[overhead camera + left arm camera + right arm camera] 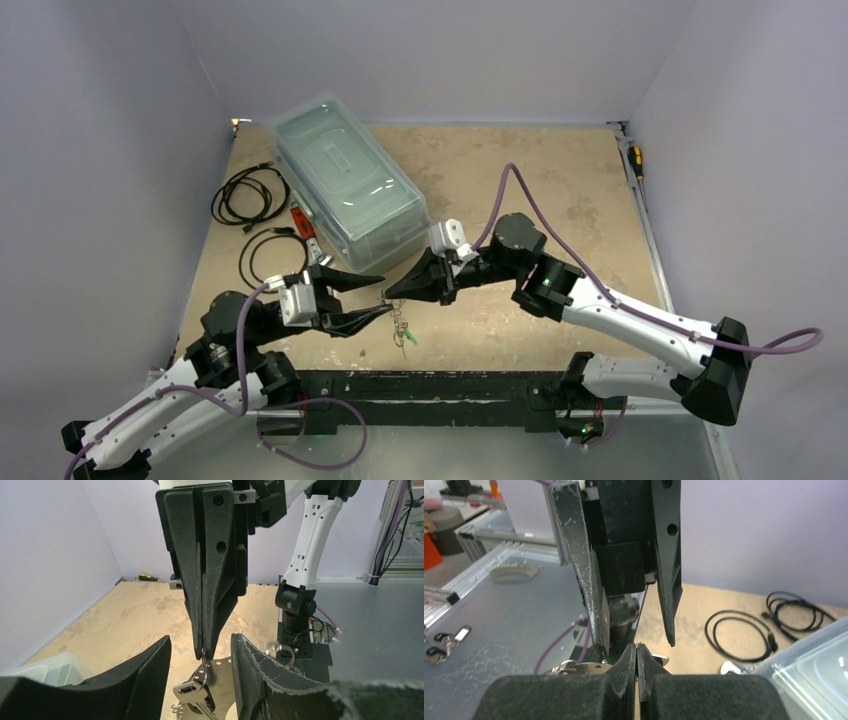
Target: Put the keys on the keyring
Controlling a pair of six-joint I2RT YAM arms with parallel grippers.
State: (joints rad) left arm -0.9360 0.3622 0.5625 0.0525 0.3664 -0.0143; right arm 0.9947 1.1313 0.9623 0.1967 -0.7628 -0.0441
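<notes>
— What is the room looking like?
— A worn tan table (560,190) is sitting between pale lilac walls (100,150), and black cables (250,195) are lying coiled at the left.
— Any containers?
— A clear lidded bin (345,180) is standing at the back left. Its contents aren't showing through.
— And the arms?
— The right gripper (637,655) is pinching the keyring (219,677) tight, with the keys (192,694) dangling beneath. The left gripper (200,647) is standing partly open and holding nothing, its fingers (150,675) flanking those tips.
</notes>
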